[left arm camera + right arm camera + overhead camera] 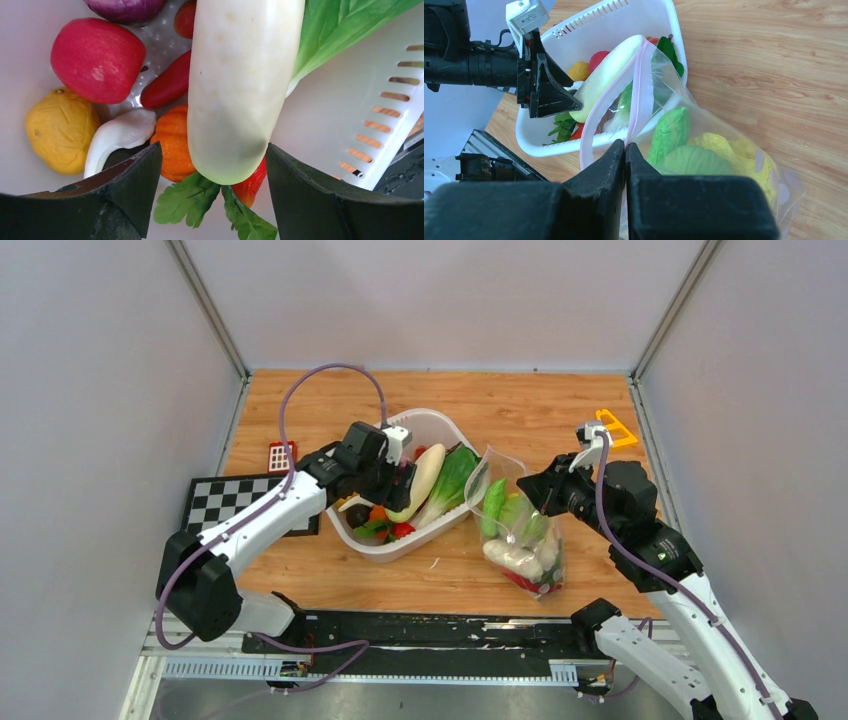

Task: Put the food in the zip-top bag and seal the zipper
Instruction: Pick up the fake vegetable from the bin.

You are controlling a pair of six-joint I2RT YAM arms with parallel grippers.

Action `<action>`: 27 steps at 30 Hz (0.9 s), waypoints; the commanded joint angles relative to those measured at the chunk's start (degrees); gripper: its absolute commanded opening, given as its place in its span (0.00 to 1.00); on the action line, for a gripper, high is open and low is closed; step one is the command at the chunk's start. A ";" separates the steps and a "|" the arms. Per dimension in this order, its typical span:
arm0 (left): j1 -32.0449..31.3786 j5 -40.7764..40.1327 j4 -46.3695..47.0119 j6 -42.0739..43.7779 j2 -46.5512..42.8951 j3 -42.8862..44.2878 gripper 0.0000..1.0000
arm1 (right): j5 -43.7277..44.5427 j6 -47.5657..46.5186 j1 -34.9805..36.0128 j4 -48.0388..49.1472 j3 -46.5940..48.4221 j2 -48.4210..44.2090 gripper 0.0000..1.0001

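Over the white tub (400, 548), the left tool (212, 150) hangs with its fingers wide apart on either side of the long white radish (240, 85). There is a narrow gap on each side and it grips nothing. Around the radish's tip lie a small pumpkin (172, 140), a red pepper (167, 85) and green leaves (187, 200), so little bare tub floor is left there. The tub's slotted wall (360, 115) is just right of the right finger.

Beside the tub's right rim, the bag (525, 540) stands on the table (520, 410), holding green pieces and a yellow cabbage (729, 147). The right tool (625, 147) is pinched closed on the pink zipper (640, 85) and holds the mouth up, open toward the tub. Bare wood lies behind both, and a yellow clip (615, 427) sits at the far right edge.
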 commanded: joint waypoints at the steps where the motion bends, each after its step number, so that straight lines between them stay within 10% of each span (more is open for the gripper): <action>1: -0.13 3.39 -1.57 2.84 1.24 -0.84 0.82 | -0.50 0.68 0.16 3.09 0.44 -0.09 0.06; 5: -0.13 6.72 1.53 2.16 2.01 -4.24 0.79 | -0.50 0.82 0.18 3.00 0.09 -0.17 0.06; 13: -0.11 5.95 1.84 1.94 -1.07 -1.80 0.32 | -0.27 0.88 0.19 2.66 0.18 -0.75 0.06; 27: -0.10 14.93 2.12 -3.44 -19.72 2.98 0.15 | -1.19 1.90 0.23 4.12 -0.84 -0.79 0.06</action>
